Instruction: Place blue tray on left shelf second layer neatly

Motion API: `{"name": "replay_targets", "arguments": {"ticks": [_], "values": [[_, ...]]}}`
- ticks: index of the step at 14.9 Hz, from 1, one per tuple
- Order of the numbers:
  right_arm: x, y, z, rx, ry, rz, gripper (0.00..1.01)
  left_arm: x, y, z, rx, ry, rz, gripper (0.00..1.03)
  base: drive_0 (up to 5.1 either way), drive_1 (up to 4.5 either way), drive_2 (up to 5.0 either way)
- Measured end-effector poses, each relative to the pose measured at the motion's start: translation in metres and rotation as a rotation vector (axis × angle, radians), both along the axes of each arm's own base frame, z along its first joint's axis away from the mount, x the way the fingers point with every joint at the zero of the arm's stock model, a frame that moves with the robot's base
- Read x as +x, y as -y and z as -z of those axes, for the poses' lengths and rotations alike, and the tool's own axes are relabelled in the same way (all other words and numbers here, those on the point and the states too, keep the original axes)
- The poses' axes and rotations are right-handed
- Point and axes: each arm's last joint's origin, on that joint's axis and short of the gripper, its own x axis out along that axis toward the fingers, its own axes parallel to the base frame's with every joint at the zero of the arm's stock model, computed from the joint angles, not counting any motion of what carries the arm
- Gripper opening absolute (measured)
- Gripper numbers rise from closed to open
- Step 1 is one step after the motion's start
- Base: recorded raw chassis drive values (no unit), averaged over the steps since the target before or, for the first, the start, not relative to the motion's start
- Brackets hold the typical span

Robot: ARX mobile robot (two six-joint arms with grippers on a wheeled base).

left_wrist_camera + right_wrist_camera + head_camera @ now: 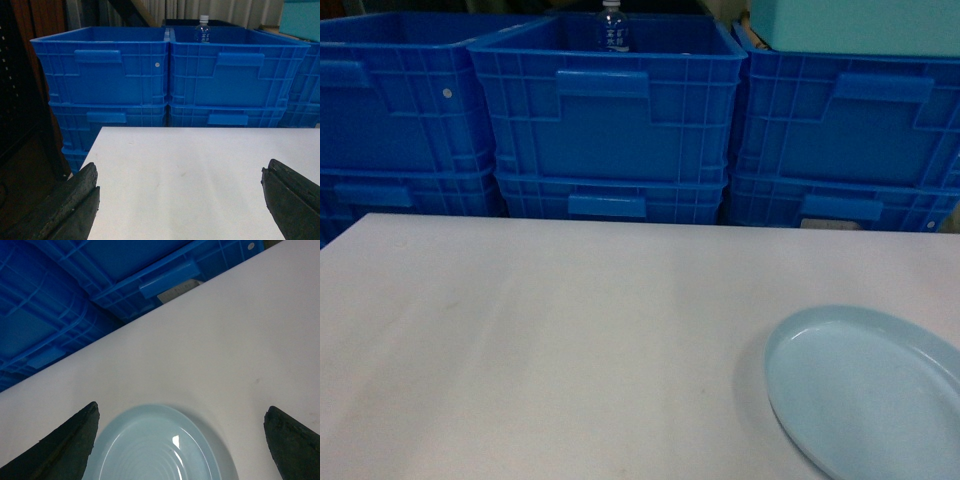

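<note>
The blue tray (868, 395), a pale sky-blue shallow dish with a low rim, lies flat on the white table (550, 340) at the front right. In the right wrist view the blue tray (155, 447) shows concentric rings and sits below and between my wide-apart fingers. My right gripper (181, 415) is open above it, touching nothing. My left gripper (180, 177) is open over bare table, holding nothing. Neither gripper shows in the head view. The left shelf shows at the left edge of the left wrist view.
Dark-blue ribbed crates (610, 110) are stacked in two layers along the table's far edge. A water bottle (612, 28) stands in the middle top crate. A teal box (855, 25) rests on the right stack. A dark cabinet (25, 125) stands left of the table.
</note>
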Motion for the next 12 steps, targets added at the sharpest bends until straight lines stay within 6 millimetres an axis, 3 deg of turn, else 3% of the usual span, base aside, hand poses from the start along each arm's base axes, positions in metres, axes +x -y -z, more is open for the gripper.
{"name": "replay_targets", "arguments": {"ticks": [5,12], "values": [[-0.023,-0.013,0.053,-0.031,-0.132,-0.039,0.98,0.0,0.0,0.0,0.0,0.0,0.0,0.98,0.0,0.0,0.0],[-0.023,-0.017,0.075,-0.031,-0.174,-0.017,0.98,0.0,0.0,0.0,0.0,0.0,0.0,0.98,0.0,0.0,0.0]]}}
